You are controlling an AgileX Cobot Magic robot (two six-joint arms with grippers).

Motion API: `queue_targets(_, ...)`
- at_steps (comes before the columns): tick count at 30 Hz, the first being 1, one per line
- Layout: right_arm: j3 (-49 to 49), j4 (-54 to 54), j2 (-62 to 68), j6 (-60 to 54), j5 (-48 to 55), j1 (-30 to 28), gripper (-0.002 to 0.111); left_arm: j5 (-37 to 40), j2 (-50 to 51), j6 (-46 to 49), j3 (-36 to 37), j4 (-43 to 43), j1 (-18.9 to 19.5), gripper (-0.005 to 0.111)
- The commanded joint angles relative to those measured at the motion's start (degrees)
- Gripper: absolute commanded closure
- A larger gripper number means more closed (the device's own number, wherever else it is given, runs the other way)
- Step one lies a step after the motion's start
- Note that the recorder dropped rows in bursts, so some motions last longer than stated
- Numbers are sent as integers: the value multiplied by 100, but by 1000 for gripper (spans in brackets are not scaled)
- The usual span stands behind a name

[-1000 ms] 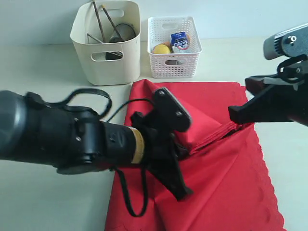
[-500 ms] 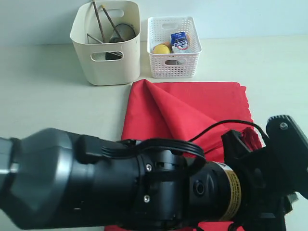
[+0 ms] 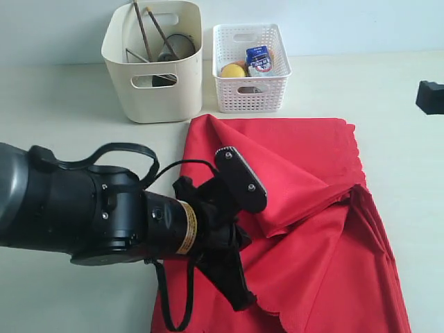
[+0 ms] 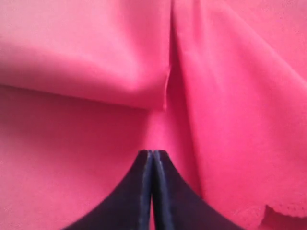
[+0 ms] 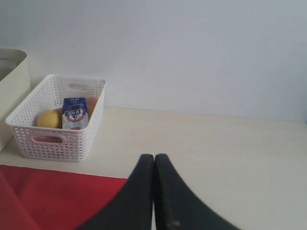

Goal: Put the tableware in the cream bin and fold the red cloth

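The red cloth (image 3: 312, 243) lies crumpled on the table, one corner folded over its middle. My left gripper (image 3: 243, 300) hangs low over its near left part. In the left wrist view the left gripper (image 4: 152, 153) is shut, with only red cloth (image 4: 86, 62) beneath it and nothing between the fingers. My right gripper (image 3: 430, 97) shows as a dark piece at the right edge. It is shut (image 5: 154, 157) above bare table, beyond the cloth's edge (image 5: 48, 196). The cream bin (image 3: 156, 97) holds dark chopsticks (image 3: 142, 31) and a steel cup (image 3: 177, 47); its other contents are hidden.
A white lattice basket (image 3: 250, 90) beside the cream bin holds a lemon (image 3: 233, 70) and a milk carton (image 3: 259, 59). The right wrist view shows this basket (image 5: 53, 139) against a pale wall. My bulky left arm (image 3: 83, 208) covers the near left table.
The right gripper has risen away from the cloth's fold and drawn back to the right edge. The left arm swung right, close past the camera, then came back. The fold has sagged.
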Motion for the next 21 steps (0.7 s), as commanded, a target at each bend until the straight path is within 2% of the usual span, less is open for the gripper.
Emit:
queue_targets(1,-27,-35,275,-60,-47,-4,108,-1014,470,-85,63,5,15,104)
queue_targets(4,-27,-35,428,-60,-114,-4,108,-1695,770,-163,63,5,-81,104)
queue_targets(9,-27,-153,487,-60,-113,-4,108,-1950,775,-239,-287,131,-649,104)
queue_targets(14,-27,-166,487,-60,2,-4,108,-1936,775,-239,-1065,193,-1137,104)
queue_targets(16,-27,-166,487,-64,125,-4,108,-1687,775,-239,-1375,231,-1275,104)
queue_targets(21,-27,-93,487,-138,899,-4,108,-334,699,-172,-1683,255,-1391,104)
